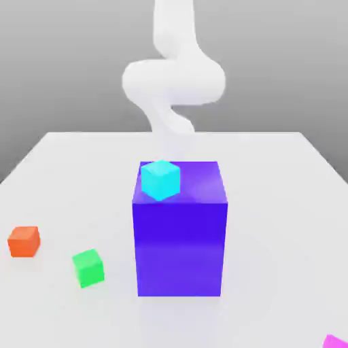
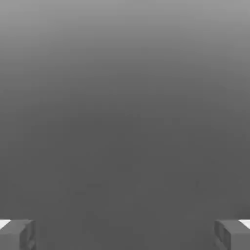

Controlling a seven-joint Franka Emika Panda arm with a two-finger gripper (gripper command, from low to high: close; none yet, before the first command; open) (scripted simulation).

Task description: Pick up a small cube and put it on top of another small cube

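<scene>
The pale worktop [image 1: 61, 170] stretches wide, with the white arm [image 1: 173, 78] rising at its far side. A big blue-violet block [image 1: 180, 238] stands in the middle, upright. On its top, toward the near left corner, sits a cyan cube [image 1: 161, 179]. On the worktop to the left lie a green cube [image 1: 88, 267], near the block, and an orange cube [image 1: 24, 241], farther left. The small pink cube [image 1: 334, 342] sits at the near right edge, well apart from everything. The pincer [image 2: 125, 234] is released, its fingers [image 2: 17, 234] spread wide with nothing between them.

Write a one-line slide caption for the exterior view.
Cyan cube sits atop blue block; orange, green, pink cubes on table.
</scene>
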